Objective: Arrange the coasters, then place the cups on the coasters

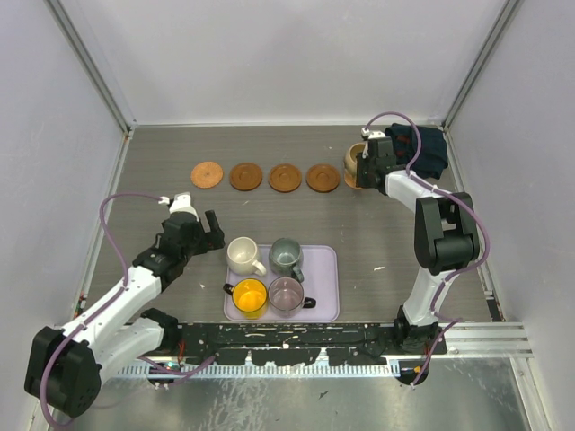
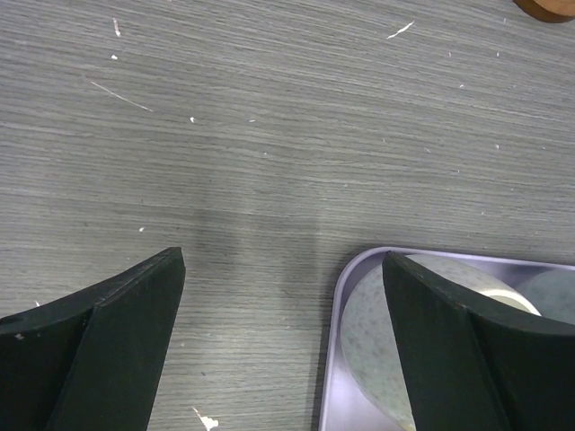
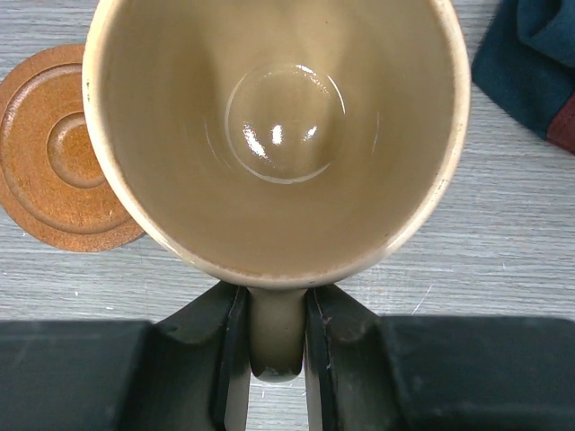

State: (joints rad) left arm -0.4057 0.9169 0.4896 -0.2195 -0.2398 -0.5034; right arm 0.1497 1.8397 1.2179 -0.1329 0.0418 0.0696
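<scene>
Four brown coasters lie in a row across the table. At the row's right end my right gripper is shut on the handle of the beige cup, and an orange-brown edge shows just under that cup. From the right wrist, the handle is pinched between the fingers and a coaster lies to the cup's left, partly hidden by it. The cream, grey-green, yellow and purple glass cups stand on the tray. My left gripper is open just left of the tray, holding nothing.
The lavender tray sits at the near middle; its corner shows by my left gripper's right finger. A dark blue cloth lies at the back right, close behind the right gripper. Walls enclose the table on three sides.
</scene>
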